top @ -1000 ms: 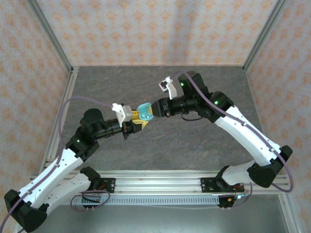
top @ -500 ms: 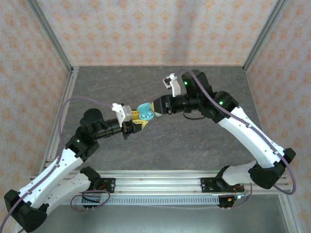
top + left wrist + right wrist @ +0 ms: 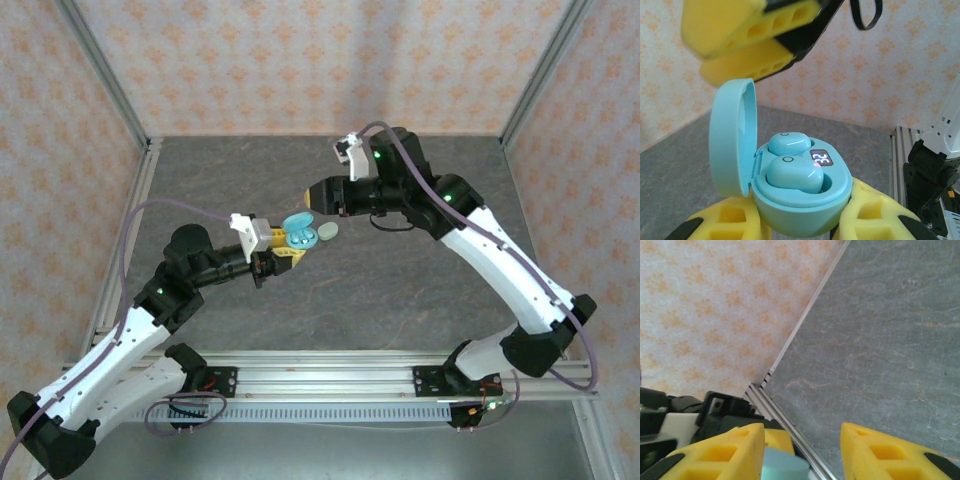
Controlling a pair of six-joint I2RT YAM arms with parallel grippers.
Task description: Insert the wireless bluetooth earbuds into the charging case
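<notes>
Left wrist: left gripper (image 3: 800, 223) jaws are clamping the teal charging case (image 3: 801, 200), lid (image 3: 732, 135) open, both earbuds (image 3: 790, 172) sitting inside. Right gripper (image 3: 802, 446) jaws are standing apart, empty. We're judging lid-closing is next: push squarely, without twisting the case.

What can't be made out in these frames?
- Left wrist: bottom edge cuts off the charging case underside and the left pincer grip.
- Left wrist: display beside the earbuds; digits unclear.
- Right wrist: case is a sliver at the bottom edge, beside one finger of the right pincer.
- Top external: earbuds too small; pale oval beside the case unidentifiable.
</notes>
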